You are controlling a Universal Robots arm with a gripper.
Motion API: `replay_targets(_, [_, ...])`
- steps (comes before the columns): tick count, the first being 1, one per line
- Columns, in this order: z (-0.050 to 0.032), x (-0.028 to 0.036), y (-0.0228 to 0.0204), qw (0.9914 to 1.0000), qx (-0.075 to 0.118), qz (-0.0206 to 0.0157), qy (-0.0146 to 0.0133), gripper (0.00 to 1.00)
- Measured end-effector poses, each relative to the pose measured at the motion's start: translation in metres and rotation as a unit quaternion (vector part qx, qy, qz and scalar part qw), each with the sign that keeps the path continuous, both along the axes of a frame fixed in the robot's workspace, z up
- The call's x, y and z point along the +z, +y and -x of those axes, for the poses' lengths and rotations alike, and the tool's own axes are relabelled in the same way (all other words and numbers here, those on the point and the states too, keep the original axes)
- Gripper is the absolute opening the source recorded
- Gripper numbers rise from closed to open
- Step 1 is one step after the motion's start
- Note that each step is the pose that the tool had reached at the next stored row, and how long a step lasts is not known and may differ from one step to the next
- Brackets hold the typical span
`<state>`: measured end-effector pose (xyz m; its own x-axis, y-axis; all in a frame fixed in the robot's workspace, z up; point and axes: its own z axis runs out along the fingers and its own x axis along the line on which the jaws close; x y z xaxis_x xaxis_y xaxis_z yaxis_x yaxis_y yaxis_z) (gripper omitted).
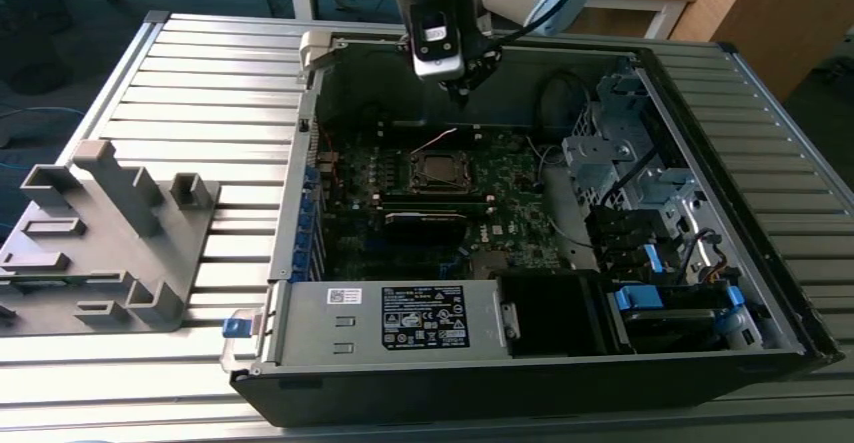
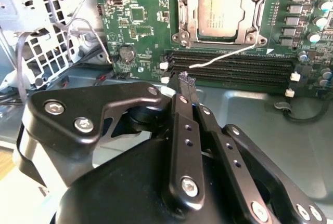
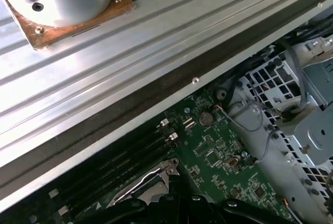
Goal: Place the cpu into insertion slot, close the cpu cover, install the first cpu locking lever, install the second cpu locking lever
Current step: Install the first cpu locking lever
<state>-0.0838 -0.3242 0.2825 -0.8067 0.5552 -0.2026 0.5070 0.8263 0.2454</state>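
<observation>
While the open case (image 1: 534,383) lies on a ribbed metal table (image 1: 200,73), a grey plastic fixture (image 1: 107,233) sits well apart at the exterior view's left, and a labelled power-supply box (image 1: 387,318) fills the case's near edge, beside blue-tabbed drive bays (image 1: 667,303). The gripper (image 1: 461,88) hangs over the far wall of the case, above the green board (image 1: 454,203) and clear of it. In the second wrist view its fingers (image 2: 186,86) are pressed together with nothing between them — their tip lies over the black memory slots (image 2: 234,70), just short of the socket. There the cpu (image 2: 221,13) sits in the insertion slot (image 2: 182,11), its silver face showing through the cover; a raised cpu locking lever crosses the slot's near rim. A coin cell (image 2: 126,53) and loose grey cables (image 2: 78,31) lie off to the side by the perforated cage (image 2: 36,42). The first wrist view adds the table's ridges, the case edge and a silvery plate (image 3: 148,180) — the cpu cover, lying closed — beside the memory slots.
</observation>
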Motion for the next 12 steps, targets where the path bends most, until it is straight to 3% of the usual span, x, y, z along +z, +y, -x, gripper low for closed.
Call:
replay_targets(4, [0.0009, -0.0070, 0.0000, 1.00000, 0.000, -0.0001, 0.0000, 0.11])
replay_targets(8, [0.0013, -0.0083, 0.0000, 1.00000, 0.000, -0.0001, -0.0003, 0.11])
replay_targets(12, [0.0125, -0.0152, 0.0001, 1.00000, 0.000, 0.0000, -0.0014, 0.11])
